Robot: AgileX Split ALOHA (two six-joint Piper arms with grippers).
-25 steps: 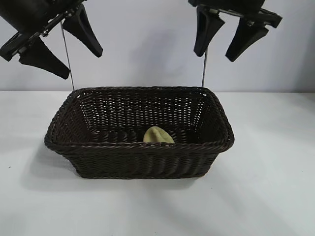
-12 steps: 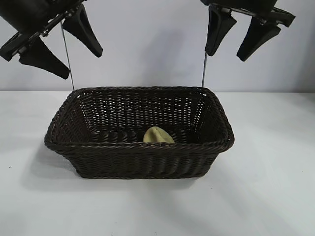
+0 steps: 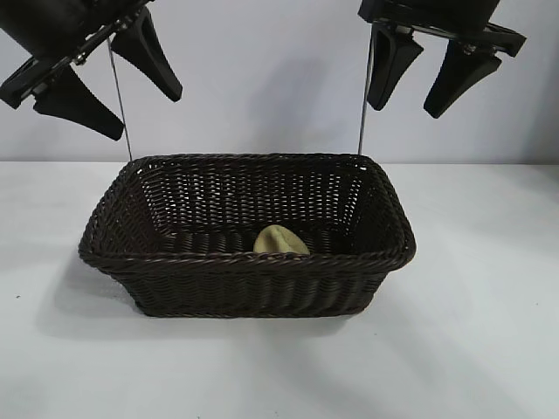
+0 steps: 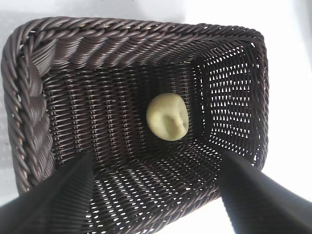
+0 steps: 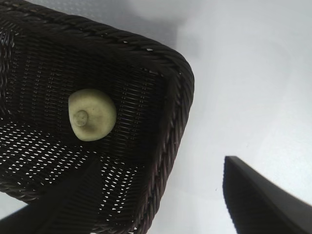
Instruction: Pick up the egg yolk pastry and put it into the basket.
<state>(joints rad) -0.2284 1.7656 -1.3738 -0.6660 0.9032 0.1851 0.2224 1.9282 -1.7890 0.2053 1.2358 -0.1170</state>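
The pale yellow egg yolk pastry (image 3: 280, 240) lies on the floor of the dark brown wicker basket (image 3: 247, 262), near its front wall. It also shows in the left wrist view (image 4: 168, 117) and the right wrist view (image 5: 91, 114). My left gripper (image 3: 144, 109) hangs open and empty high above the basket's back left corner. My right gripper (image 3: 409, 110) hangs open and empty high above the basket's back right corner. In the wrist views the basket (image 4: 39, 126) (image 5: 170, 122) lies below the open fingers.
The basket stands in the middle of a white table (image 3: 480, 332) before a pale wall. Two thin metal rods (image 3: 120, 105) rise behind the basket's back corners. Bare table lies around the basket.
My right gripper has moved slightly to the right, away from the basket. The left gripper, the basket and the pastry have not moved.
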